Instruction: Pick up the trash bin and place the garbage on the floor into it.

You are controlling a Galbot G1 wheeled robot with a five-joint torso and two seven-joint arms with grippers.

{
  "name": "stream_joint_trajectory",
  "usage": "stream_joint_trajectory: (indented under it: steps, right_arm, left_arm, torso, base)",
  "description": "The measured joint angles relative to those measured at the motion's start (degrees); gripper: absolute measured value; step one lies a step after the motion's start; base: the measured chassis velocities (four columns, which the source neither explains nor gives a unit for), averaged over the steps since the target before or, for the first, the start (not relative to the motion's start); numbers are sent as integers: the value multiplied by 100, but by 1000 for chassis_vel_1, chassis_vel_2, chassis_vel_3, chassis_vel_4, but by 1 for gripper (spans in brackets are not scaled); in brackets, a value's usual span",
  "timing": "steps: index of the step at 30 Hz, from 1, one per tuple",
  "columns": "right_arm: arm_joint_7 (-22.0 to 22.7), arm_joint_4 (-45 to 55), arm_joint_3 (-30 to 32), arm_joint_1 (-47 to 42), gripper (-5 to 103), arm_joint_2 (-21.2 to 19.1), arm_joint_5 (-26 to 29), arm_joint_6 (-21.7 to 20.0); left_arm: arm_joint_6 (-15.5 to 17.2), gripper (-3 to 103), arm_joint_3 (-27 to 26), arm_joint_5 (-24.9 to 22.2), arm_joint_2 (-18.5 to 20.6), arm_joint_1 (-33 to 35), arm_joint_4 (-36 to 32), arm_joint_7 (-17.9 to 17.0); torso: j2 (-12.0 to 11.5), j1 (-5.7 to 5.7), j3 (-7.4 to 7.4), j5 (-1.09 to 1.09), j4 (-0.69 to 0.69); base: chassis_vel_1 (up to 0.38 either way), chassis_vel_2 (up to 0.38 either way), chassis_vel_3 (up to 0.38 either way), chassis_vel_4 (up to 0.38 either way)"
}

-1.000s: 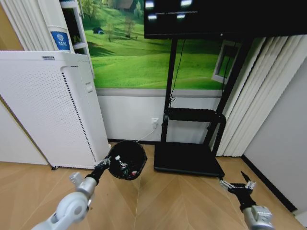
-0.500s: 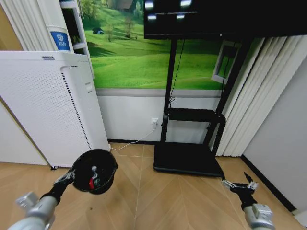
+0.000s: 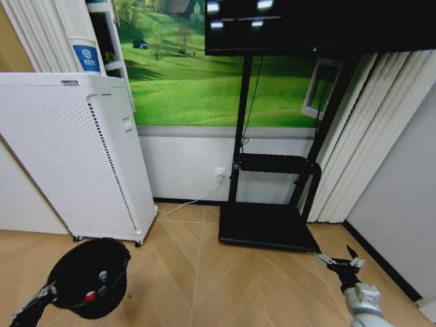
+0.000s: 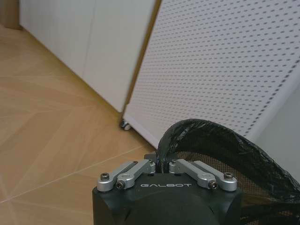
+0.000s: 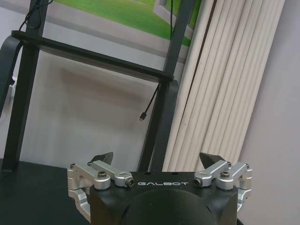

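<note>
The black mesh trash bin [image 3: 87,278] hangs low at my left, tipped so its mouth faces me. Inside it lie a small red scrap [image 3: 88,296] and a pale scrap [image 3: 103,276] of garbage. My left gripper [image 3: 42,295] holds the bin by its rim. In the left wrist view the left gripper [image 4: 161,165] is shut on the bin's rim [image 4: 206,133], which is lined with a black bag. My right gripper [image 3: 340,261] hovers open over the floor at the lower right, and the right wrist view shows this gripper [image 5: 158,159] with its fingers spread and nothing between them.
A tall white perforated appliance [image 3: 75,157] on casters stands just behind the bin. A black TV stand with a flat base [image 3: 268,229] occupies the middle, with a cable and wall socket beside it. Curtains [image 3: 368,136] and a grey wall close the right side.
My left arm has swung the bin from the centre leftward and downward, closer to me. The right gripper has barely moved.
</note>
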Motion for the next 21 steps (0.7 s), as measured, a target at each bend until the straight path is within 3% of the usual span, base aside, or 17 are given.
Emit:
stream_joint_trajectory:
  steps: [5,10,21]
  right_arm:
    - [-29,-171,-85,201,100,-25,57,3]
    - [-52,-331,-120,268,100,-26,89,71]
    - [-62,-344,-25,185,100,37,113,140]
  left_arm:
    - [7,7,57,165,-196,173,207,44]
    - [-67,7,475,609,-306,53,595,248]
    - [-58,7,864,921,-345,49,684,302]
  torso:
    - [0,0,0,0,1]
    - [0,1,0,-2,-2]
    - [0,1,0,-2,-2]
  base:
    - [0,0,0,0]
    - [0,0,0,0]
    - [0,0,0,0]
